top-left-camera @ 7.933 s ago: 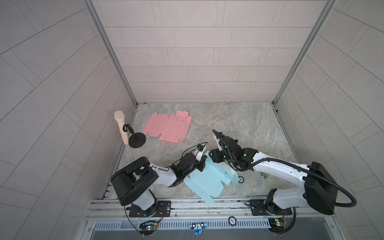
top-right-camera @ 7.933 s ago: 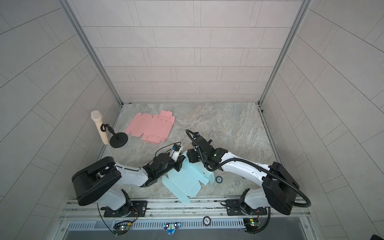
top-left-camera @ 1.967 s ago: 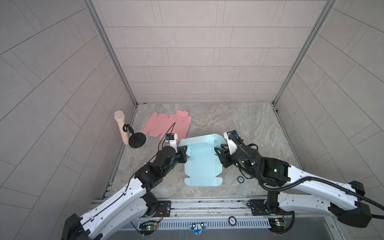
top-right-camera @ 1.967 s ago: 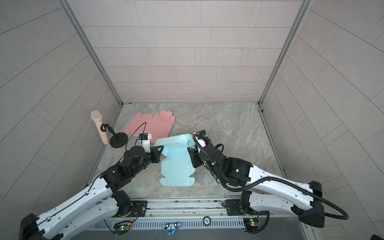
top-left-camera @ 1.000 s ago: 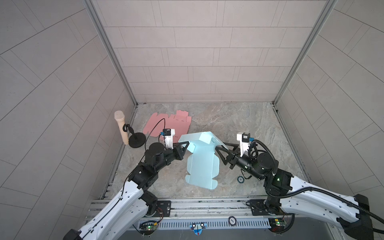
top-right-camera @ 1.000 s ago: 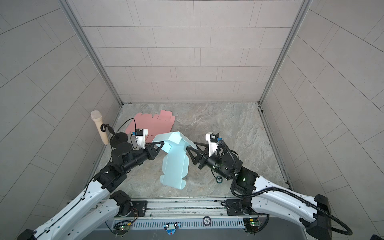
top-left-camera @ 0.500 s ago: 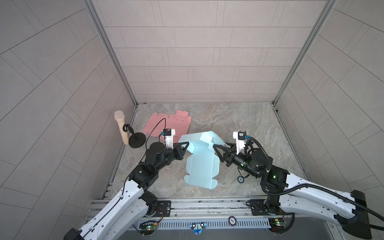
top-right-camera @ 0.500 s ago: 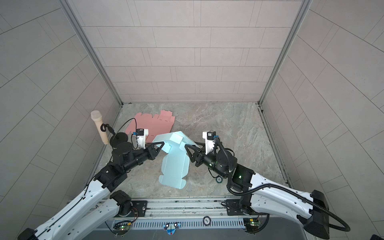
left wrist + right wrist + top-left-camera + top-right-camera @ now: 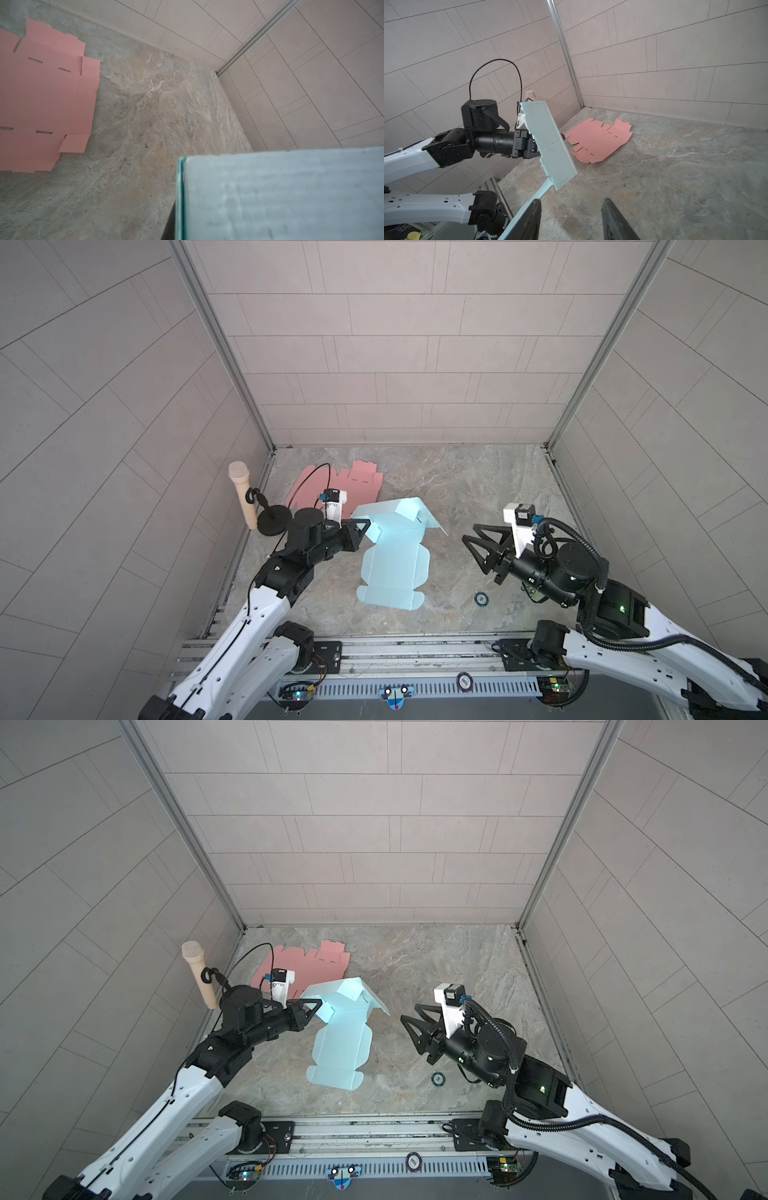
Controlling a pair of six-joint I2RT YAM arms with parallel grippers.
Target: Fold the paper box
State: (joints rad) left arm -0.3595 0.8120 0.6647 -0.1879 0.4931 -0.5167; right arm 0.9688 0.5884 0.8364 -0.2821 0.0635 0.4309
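The left gripper (image 9: 367, 526) is clamping shut on a side edge of the light blue paper box (image 9: 394, 560), a partly folded cardboard sheet. The sheet is reaching out from that gripper's fingertips. Its upper part is bending into a peaked flap, lifted off the stone table (image 9: 478, 489), and its long lower part is sloping down and away. Whether the lowest end is touching the table cannot be told.

The right gripper (image 9: 469, 533) is pointing towards the box with its jaws standing apart and nothing between them. A strip of bare table is separating it from the box.

A flat pink box sheet (image 9: 357, 485) is lying on the table behind the left gripper. A small dark disc (image 9: 481, 598) is lying near the right gripper. A beige microphone on a black stand (image 9: 243, 497) is standing upright beside the left arm.
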